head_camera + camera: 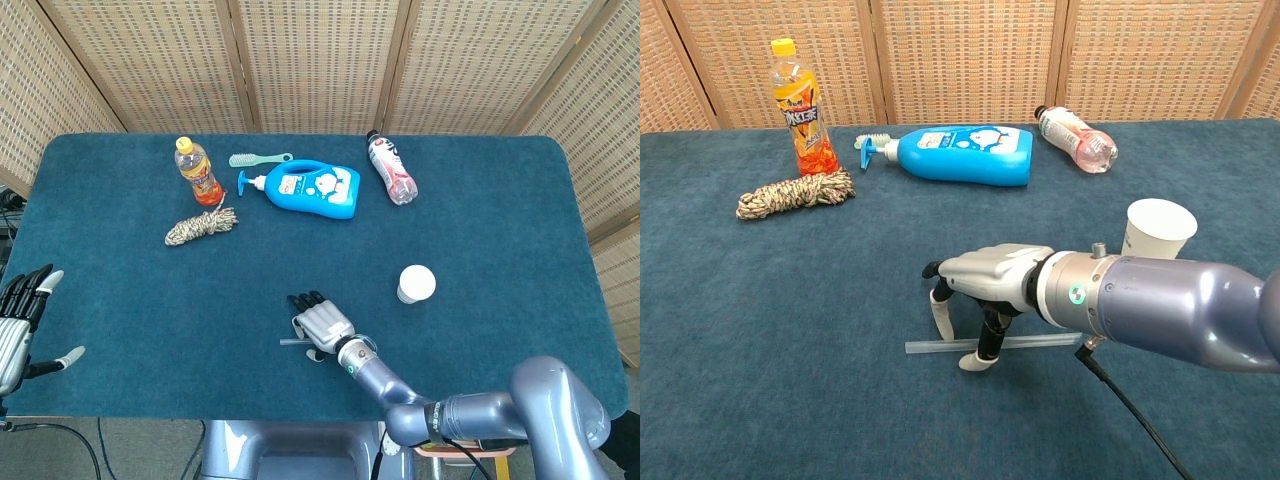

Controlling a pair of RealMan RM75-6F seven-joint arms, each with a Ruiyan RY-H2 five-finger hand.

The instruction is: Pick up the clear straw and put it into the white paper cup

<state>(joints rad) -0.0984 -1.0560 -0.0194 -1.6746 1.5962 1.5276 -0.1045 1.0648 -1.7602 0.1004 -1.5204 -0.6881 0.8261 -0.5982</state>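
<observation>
My right hand [985,285] straddles the clear straw [930,347], fingers apart, nothing lifted; white paper cup [1158,229] waits empty.

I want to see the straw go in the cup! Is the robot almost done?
Not yet. The right hand has reached the clear straw, and its fingers are down around it. That is the step going on. The straw lies flat on the table, not lifted. Left to do: grip it, lift it, carry it to the white paper cup and drop it in.
</observation>
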